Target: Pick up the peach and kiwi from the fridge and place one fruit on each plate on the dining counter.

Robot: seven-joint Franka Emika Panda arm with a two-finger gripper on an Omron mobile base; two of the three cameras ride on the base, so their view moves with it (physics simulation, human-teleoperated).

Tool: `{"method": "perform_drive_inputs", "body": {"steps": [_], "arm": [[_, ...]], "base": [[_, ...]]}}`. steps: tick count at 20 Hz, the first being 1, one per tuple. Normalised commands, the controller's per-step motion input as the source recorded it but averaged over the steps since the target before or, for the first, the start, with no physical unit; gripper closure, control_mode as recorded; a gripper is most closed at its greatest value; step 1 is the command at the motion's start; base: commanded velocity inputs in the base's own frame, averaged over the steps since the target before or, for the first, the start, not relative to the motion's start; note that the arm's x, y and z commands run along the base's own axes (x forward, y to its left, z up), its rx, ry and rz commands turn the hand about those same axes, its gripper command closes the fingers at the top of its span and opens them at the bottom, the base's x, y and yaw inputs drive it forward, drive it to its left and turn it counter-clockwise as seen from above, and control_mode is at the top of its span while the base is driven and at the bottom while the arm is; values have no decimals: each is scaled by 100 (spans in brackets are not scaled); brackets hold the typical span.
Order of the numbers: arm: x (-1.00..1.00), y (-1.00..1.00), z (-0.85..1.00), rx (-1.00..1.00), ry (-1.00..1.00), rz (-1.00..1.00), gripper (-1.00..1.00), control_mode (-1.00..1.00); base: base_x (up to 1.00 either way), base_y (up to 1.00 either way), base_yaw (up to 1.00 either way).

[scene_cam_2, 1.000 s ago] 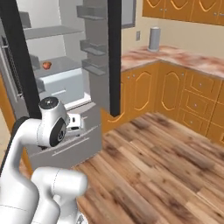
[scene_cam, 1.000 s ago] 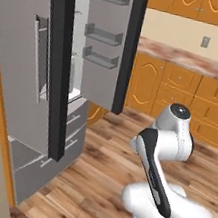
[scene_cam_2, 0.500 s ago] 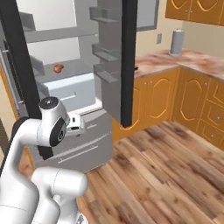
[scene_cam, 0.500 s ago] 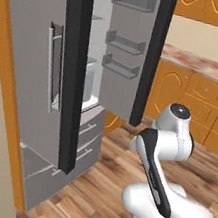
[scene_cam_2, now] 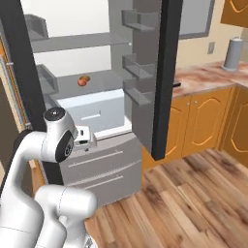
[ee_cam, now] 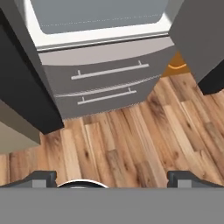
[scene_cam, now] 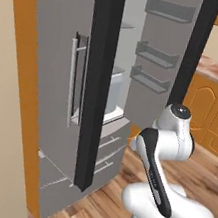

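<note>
The fridge (scene_cam_2: 72, 19) stands open in front of me, with pale grey shelves and a white drawer (scene_cam_2: 99, 112). The peach (scene_cam_2: 83, 80), small and reddish-orange, lies on the glass shelf above that drawer. The kiwi lies right beside it; the plates and the dining counter are out of view. My gripper (ee_cam: 113, 178) is open and empty, its fingertips (ee_cam: 43, 177) wide apart. It points down at the wooden floor in front of the fridge's two lower grey drawers (ee_cam: 105, 78). In the right base view the hand (scene_cam_2: 83, 136) hangs low, below the peach's shelf.
The fridge's dark-edged right door (scene_cam_2: 154, 72), with several bins, swings out to the right. The left door (scene_cam: 47, 69) carries a long steel bar handle (scene_cam: 71, 81). A wall counter (scene_cam_2: 203, 80) with orange cabinets and a steel canister (scene_cam_2: 234, 52) runs along the right. Wooden floor (scene_cam_2: 184, 193) lies open.
The whole picture has shifted: the base has driven closer to the fridge, which now looks larger and nearer the centre. The gripper has stayed open.
</note>
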Motion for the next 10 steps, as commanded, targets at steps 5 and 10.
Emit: {"method": "perform_drive_inputs", "body": {"steps": [5,10], "arm": [[0,0,0,0,0,0,-100,100],[0,0,0,0,0,0,-100,100]], "base": [[34,-25,11],[23,-50,0]]}}
